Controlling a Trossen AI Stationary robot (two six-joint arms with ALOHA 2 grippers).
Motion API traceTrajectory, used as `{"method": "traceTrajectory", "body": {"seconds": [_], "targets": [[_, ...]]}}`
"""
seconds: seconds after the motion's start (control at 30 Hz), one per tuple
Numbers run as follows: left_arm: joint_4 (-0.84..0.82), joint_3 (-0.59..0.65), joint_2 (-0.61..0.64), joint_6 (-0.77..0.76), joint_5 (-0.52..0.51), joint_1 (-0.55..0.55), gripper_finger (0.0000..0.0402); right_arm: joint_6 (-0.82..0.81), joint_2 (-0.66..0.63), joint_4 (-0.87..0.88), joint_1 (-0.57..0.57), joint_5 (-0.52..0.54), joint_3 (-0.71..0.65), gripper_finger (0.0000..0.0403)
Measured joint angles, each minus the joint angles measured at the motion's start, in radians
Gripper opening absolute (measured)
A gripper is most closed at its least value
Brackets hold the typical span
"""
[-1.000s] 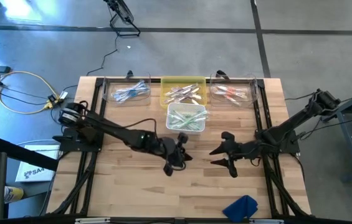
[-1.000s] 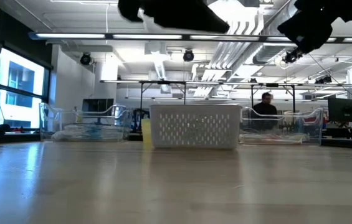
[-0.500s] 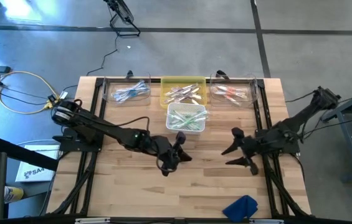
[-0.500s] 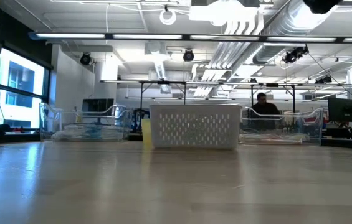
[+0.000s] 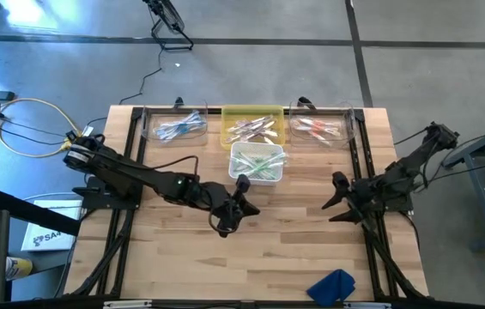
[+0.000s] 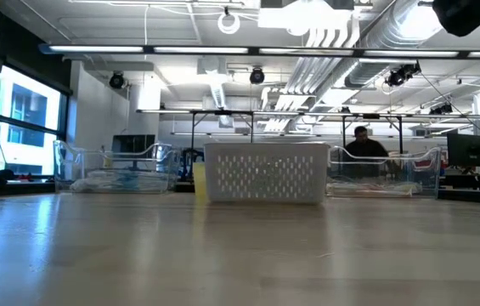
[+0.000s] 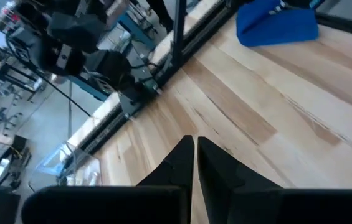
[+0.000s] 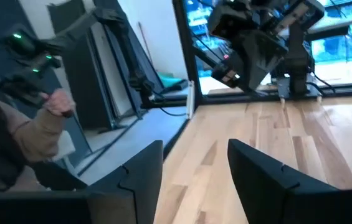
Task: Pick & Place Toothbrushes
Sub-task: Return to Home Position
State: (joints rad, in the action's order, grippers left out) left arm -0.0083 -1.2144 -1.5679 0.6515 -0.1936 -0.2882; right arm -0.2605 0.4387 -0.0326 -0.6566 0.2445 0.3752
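The left gripper (image 5: pixel 239 190) is held shut with nothing in it, just in front of the white bin (image 6: pixel 265 174). The right gripper (image 5: pixel 335 199) is spread wide and empty, near the right side of the table (image 5: pixel 294 257). The green toothbrushes (image 5: pixel 257 163) are kept in the white bin. The bin could be bumped and brushes spilled if the left arm is swung carelessly. Letters on a white box (image 5: pixel 43 236) beside the table cannot be read properly

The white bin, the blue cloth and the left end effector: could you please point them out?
white bin (image 6: pixel 265 174), low view, perforated front wall.
blue cloth (image 5: pixel 335 284), high view, its middle.
left end effector (image 7: pixel 195 142), left wrist view, between its shut fingertips.
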Motion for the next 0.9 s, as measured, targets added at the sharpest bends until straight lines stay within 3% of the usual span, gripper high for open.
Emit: {"method": "traceTrajectory", "body": {"seconds": [0.17,0.53,0.9], "targets": [[0.030,0.058,0.031,-0.028,-0.008,0.000,0.0017,0.001,-0.087,0.046,0.000,-0.045,-0.015,0.0174],[0.418,0.421,0.219,-0.046,-0.002,-0.014,0.0017,0.022,-0.186,0.091,0.000,-0.065,-0.015,0.0174],[0.400,0.563,0.402,-0.039,0.001,-0.014,0.0017,0.056,-0.244,0.116,0.000,-0.062,-0.014,0.0174]]}}
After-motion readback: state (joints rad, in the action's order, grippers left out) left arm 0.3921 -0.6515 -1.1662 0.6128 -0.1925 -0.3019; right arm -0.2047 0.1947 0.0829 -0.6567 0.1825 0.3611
